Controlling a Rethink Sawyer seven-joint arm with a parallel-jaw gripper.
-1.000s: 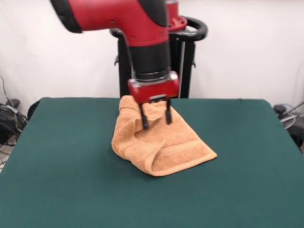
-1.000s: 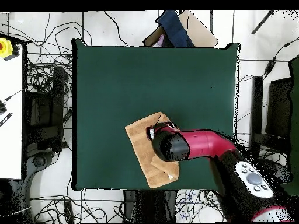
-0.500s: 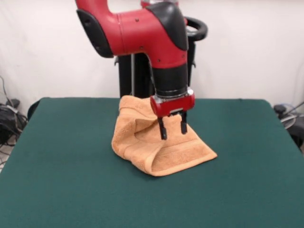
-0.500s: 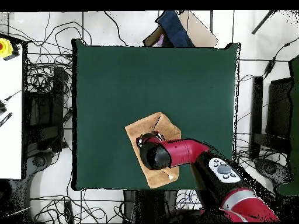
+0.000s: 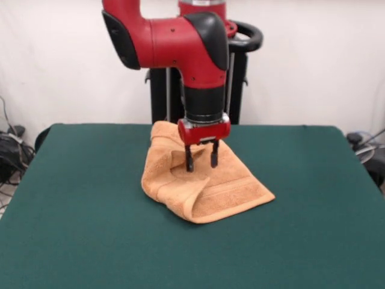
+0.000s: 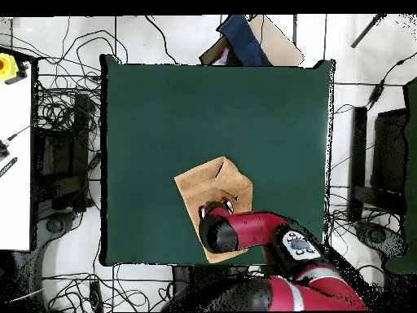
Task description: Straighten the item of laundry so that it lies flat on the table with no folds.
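Note:
The orange-tan towel (image 5: 204, 183) lies rumpled on the dark green table (image 5: 78, 211), toward the robot's side. One part is folded over and a raised hollow fold sits near its middle. A woven band shows along its front right edge. My gripper (image 5: 201, 161) points straight down over that middle fold. Its two black fingers (image 5: 189, 160) are apart, with their tips at the cloth and nothing clamped between them. In the overhead view the towel (image 6: 208, 183) lies near the table's (image 6: 163, 114) bottom edge. The arm covers its lower part and hides the gripper.
The black pedestal (image 5: 237, 78) stands behind the table's far edge. Cables lie on the floor on all sides (image 6: 69, 130). A white bench (image 6: 16, 163) is at the overhead view's left. A cardboard box with a blue item (image 6: 244, 45) lies beyond the table's top edge.
The gripper swung to the right across the towel, then came back left to its middle fold. The arm's upper links turned. The towel's shape is nearly the same.

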